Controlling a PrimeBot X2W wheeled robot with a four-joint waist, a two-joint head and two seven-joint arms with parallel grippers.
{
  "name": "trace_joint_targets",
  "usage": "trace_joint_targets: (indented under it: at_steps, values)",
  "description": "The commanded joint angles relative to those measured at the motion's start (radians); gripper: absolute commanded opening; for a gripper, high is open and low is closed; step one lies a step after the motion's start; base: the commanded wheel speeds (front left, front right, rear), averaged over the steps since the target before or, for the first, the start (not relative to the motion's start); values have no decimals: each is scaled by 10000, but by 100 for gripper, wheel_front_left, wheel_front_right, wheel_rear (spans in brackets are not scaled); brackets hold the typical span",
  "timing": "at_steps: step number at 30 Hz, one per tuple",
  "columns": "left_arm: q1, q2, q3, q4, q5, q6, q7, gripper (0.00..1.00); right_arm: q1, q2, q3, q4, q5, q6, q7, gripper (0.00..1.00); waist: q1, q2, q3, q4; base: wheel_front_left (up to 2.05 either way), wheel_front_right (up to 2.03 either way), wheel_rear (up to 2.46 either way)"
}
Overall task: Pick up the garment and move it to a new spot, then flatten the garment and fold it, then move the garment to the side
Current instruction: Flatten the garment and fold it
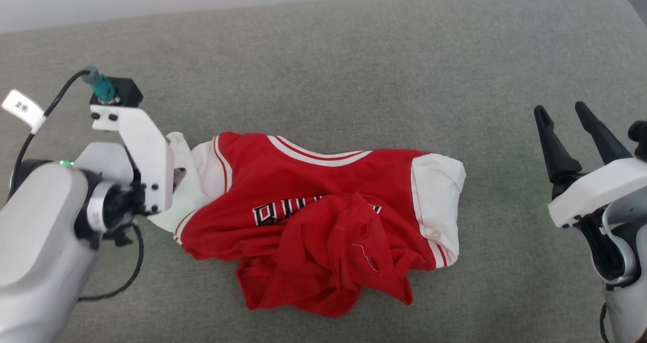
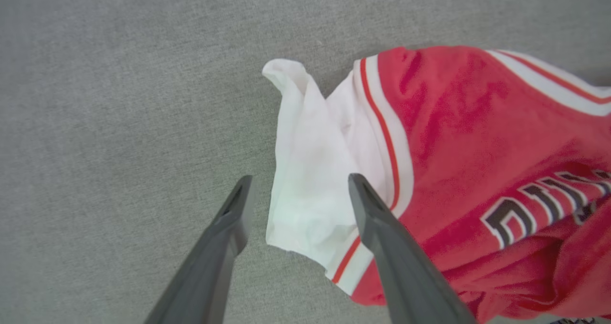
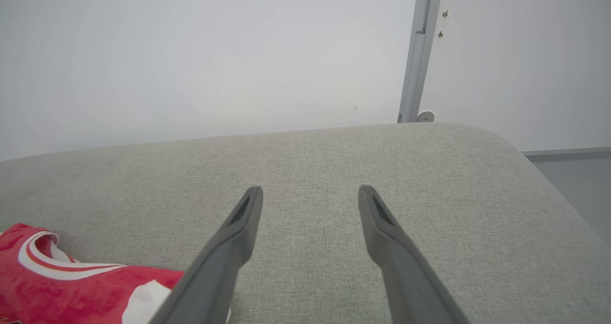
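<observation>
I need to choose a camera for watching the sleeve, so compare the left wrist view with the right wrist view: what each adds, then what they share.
Left wrist view adds the open left gripper, the white sleeve lying between its fingers, and the black-and-white chest lettering. Right wrist view adds the open right gripper, a pale wall and a grey vertical rail. Both share the red garment and the grey upholstered surface.

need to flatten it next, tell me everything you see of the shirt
The garment is a soft red jersey-style T-shirt with white short sleeves, red-and-white striped trim and black-and-white chest lettering. It lies crumpled on the grey cushion, collar away from the robot, lower cloth bunched over some lettering. The open left gripper straddles one white sleeve; contact is unclear.
</observation>
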Motion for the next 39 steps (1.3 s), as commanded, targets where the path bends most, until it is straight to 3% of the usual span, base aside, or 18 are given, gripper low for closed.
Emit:
trace_joint_targets:
  at_steps: [1,11,12,13,16,24,30,34,35,36,39]
  values:
    - [-265,-136,-71,312,38,-88,-61,100,-103,32,30,-26,55,-4,28,100,-1,0,129,-102,0,0,0]
    - [-1333,-1125,-731,3955,554,-487,-628,100,-398,36,163,-32,224,-5,21,100,-1,0,647,-352,0,0,0]
    - [-1308,-1283,-720,4333,415,-613,-677,83,-418,34,175,-19,254,-4,11,100,-1,0,671,-348,0,0,0]
    - [-1324,-1421,-704,4610,309,-736,-766,0,-436,26,174,-9,272,-4,-4,100,-1,0,692,-337,0,0,0]
    - [-1525,-1638,-598,5326,258,-932,-1165,0,-439,-51,115,37,286,-4,-32,100,-1,0,731,-239,0,0,0]
    - [-2223,-1011,221,6345,103,-1033,-2817,0,-290,-214,-162,-42,187,-4,91,100,-1,0,615,294,0,0,0]
    - [-2057,-534,487,6716,4,-833,-2976,0,-197,-205,-253,-145,121,-4,186,100,-1,0,552,533,0,0,0]
    - [-1779,-577,572,6614,-252,-1061,-3048,0,-173,-201,-226,-248,128,-4,261,100,-1,0,555,696,0,0,0]
    - [-1709,-610,604,6566,-318,-1139,-3123,33,-171,-205,-189,-271,116,-4,304,100,-1,0,560,733,0,0,0]
    - [-1654,-654,648,6498,-336,-1169,-3250,100,-180,-188,-149,-294,131,-4,345,100,-1,0,563,771,0,0,0]
    - [-1503,-803,814,6254,-481,-1229,-3772,100,-224,-206,-46,-361,131,-4,415,100,-1,0,556,854,0,0,0]
